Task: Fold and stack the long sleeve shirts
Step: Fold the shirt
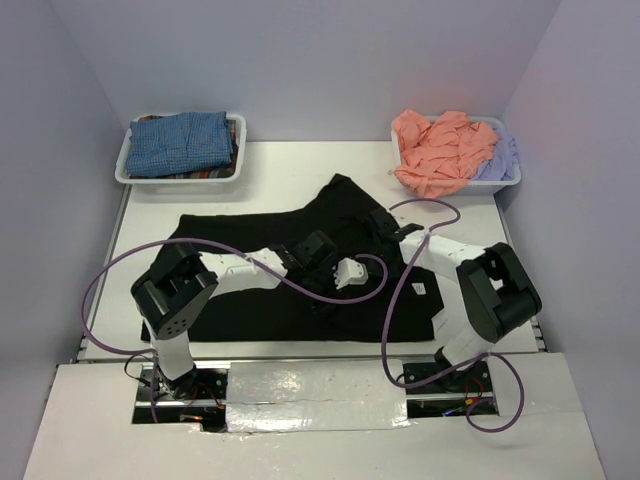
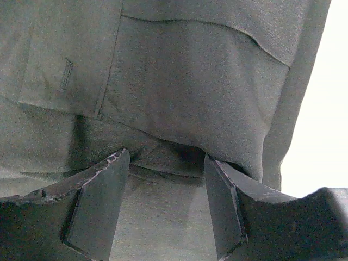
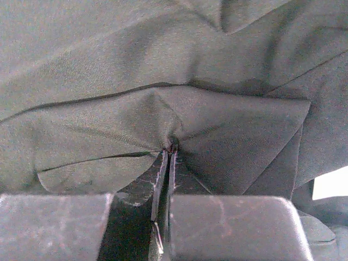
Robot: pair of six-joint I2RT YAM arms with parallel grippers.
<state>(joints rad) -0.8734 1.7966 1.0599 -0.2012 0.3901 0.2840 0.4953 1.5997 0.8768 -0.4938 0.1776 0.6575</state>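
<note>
A large black long sleeve shirt (image 1: 340, 205) lies spread across the middle of the table. My left gripper (image 1: 318, 248) hovers low over its centre. In the left wrist view it (image 2: 166, 159) is open, with flat black cloth (image 2: 206, 81) between the fingers and a folded edge just ahead. My right gripper (image 1: 387, 226) is at the shirt's right part. Seen from the right wrist, it (image 3: 170, 148) is shut on a pinch of the black fabric (image 3: 109, 65), which puckers around the tips. Blue-checked (image 1: 185, 142), salmon-pink (image 1: 440, 150) and pale lavender (image 1: 498, 160) shirts lie in bins.
A white bin (image 1: 125, 170) stands at the back left and another white bin (image 1: 455, 188) at the back right. Purple cables (image 1: 100, 280) loop from both arms over the shirt. White walls enclose the table on three sides.
</note>
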